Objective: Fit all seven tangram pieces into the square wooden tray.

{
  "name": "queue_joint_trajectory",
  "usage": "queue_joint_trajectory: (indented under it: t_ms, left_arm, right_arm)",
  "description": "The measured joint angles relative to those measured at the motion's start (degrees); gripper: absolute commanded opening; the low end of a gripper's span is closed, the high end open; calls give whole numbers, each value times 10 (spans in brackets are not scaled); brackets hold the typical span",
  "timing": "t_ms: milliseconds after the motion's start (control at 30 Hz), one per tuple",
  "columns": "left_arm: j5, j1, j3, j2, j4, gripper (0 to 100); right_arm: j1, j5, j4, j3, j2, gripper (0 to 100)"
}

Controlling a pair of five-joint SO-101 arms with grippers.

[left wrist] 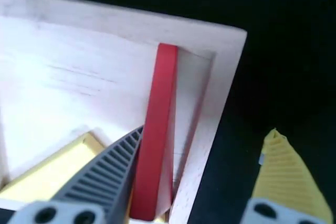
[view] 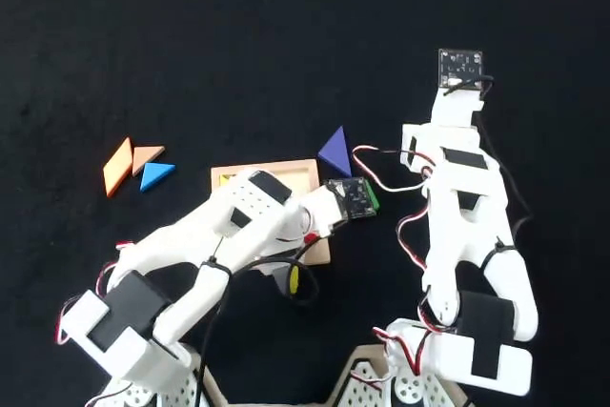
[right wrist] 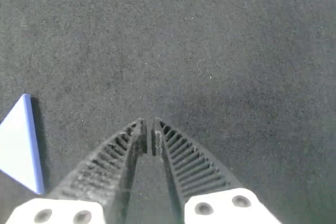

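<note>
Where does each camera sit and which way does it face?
High view: fixed above, looking down on the black table; both arms show.
Left wrist view: on the left arm, facing a corner of the wooden tray with the red piece; its open pincer shows.
Right wrist view: on the right arm, facing the table; its shut pincer shows.
Shared: high and right wrist views both show the dark blue triangle.

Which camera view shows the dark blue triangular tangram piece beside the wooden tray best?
The high view: the dark blue triangular piece lies whole, by a corner of the wooden tray. The right wrist view catches it cropped at the picture's edge; the left wrist view faces the tray's inside.
</note>
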Motion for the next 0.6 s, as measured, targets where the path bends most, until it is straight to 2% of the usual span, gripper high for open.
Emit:
queue_joint_trajectory:
  t_ms: [267, 600]
  left_arm:
    - [0, 0, -21, -58, 66, 332]
    - [0, -18, -21, -77, 43, 332]
  right_arm:
    - [0, 0, -1, 0, 0, 32]
    - [0, 0, -1, 0, 0, 32]
